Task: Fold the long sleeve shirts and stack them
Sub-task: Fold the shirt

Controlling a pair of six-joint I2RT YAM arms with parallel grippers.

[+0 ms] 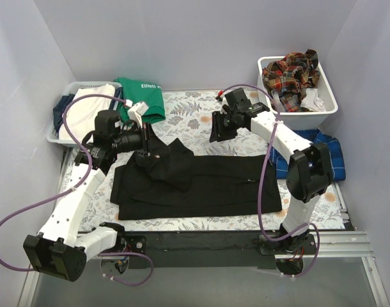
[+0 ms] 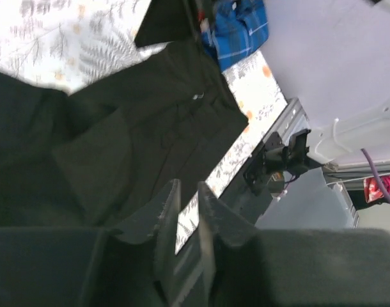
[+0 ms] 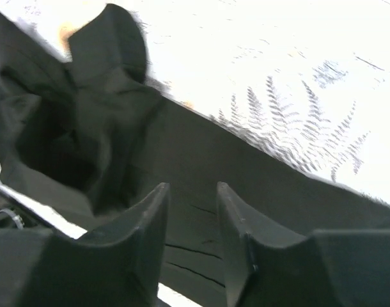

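A shirt (image 1: 201,182) lies on the table (image 1: 195,115), a bin (image 1: 329,103) of shirts (image 1: 291,73) behind-right, a basket (image 1: 57,135) behind-left.

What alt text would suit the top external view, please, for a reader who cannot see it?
A large plain black long sleeve shirt lies partly folded on a fern-print tablecloth, with the left arm and right arm reaching over its far edge. A blue plaid shirt lies at right; red-orange plaid shirts fill a white bin behind it.
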